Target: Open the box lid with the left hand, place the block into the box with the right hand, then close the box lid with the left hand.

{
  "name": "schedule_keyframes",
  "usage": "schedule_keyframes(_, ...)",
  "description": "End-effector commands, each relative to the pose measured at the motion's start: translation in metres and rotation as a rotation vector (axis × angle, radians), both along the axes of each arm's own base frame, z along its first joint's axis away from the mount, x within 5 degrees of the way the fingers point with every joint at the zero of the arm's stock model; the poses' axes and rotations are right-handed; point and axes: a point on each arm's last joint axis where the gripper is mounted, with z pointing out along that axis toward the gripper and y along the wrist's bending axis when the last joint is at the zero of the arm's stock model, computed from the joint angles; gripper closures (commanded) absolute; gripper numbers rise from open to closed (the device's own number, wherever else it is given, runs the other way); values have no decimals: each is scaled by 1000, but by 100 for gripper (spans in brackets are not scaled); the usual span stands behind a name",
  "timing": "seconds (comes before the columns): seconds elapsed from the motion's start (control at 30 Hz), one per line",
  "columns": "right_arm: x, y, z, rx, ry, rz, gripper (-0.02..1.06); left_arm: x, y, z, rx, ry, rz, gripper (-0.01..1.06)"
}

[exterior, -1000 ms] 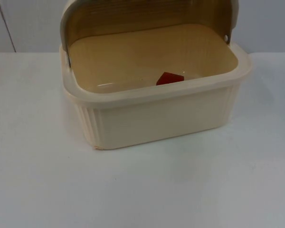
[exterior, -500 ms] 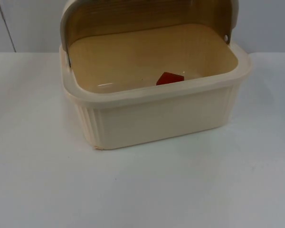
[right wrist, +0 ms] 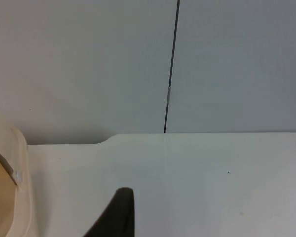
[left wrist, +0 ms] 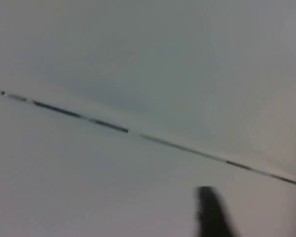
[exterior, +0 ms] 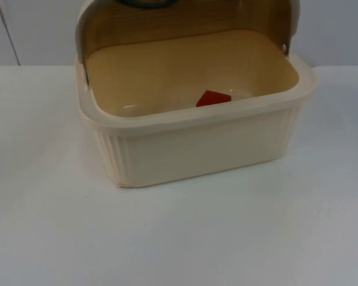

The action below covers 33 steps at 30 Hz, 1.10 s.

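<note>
Left gripper (exterior: pixel 146 2): a dark part of it has come into the top view just above the raised lid, where a second ago nothing was. I cannot tell if it is wide or narrow.
Left fingertip (left wrist: pixel 212 212): one black tip, seen over the white table (left wrist: pixel 89 187) and the grey partition wall (left wrist: pixel 163 49).
Right gripper: it waits beside the box, well off the block. One black fingertip (right wrist: pixel 119 215) is seen; its opening cannot be judged.
Box (exterior: pixel 197 146): cream, ribbed walls, standing on the table near the wall; its rim also appears in the right wrist view.
Lid (exterior: pixel 185 21): open, tilted up and back over the rear of the box.
Block (exterior: pixel 213 98): red, lying inside the box, close to the front wall.
Meaning for the task: opening and placing look done. The left arm seems to approach the lid, so closing is probably the step in hand.
</note>
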Motion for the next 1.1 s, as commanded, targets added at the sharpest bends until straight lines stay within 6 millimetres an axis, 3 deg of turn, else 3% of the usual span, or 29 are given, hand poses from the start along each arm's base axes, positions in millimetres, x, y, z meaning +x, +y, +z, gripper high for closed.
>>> schedule_keyframes(0.0,-2,-1,2,1,-10,-7,0,-1,-4,6,-55,-13,-5,84)
schedule_keyframes(0.07,-2,-1,2,1,-12,-7,0,-1,-4,5,-55,-3,-2,103)
schedule_keyframes(0.1,-2,-1,2,1,-12,-7,0,-2,-3,4,-64,9,1,105)
schedule_keyframes(0.4,-2,-1,3,1,-14,-7,0,-6,-1,-9,-80,193,42,105)
schedule_keyframes(0.6,-2,-1,3,2,-16,-8,0,-18,-8,-21,-34,351,-94,105)
schedule_keyframes(0.7,-2,-1,3,4,-17,-9,0,-19,-12,-19,-81,353,-147,105)
schedule_keyframes(1.07,-2,-1,3,11,-17,-9,0,-4,-5,-24,-127,289,-89,105)
